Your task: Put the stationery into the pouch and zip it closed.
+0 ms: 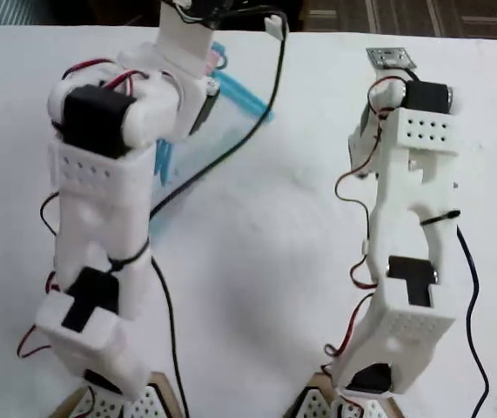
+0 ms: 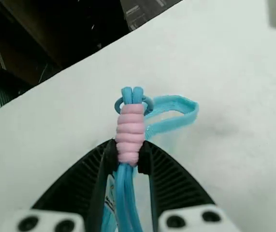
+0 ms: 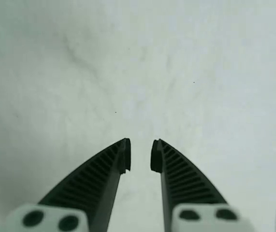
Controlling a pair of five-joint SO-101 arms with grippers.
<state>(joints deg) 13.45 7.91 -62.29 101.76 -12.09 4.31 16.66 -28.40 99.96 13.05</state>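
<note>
Pouch (image 1: 241, 97), clear with light blue trim, lies on the far left part of the white tabletop (image 1: 265, 244), partly hidden under the left arm (image 1: 109, 174), which stretches from the near edge toward the far side; its blue edge sticks out to the right of that arm's wrist; in the left wrist view the pouch's blue trim (image 2: 174, 113) curls on the tabletop just beyond the fingertips; the zip pull (image 2: 129, 135), a pink wrapped grip over a pair of blue cords that loop through a small blue ring, stands between the two black ribbed fingers; the left gripper (image 2: 128, 154) is clamped on that pull, its pads pressed against the pink wrap on both sides; the right arm (image 1: 409, 218) stands on the right side, well apart from the pouch; the right gripper (image 3: 140, 154) hangs over bare tabletop with its fingers slightly apart, a narrow gap between the tips and nothing held; a small grey camera board sits at the far right, mounted on the right arm
</note>
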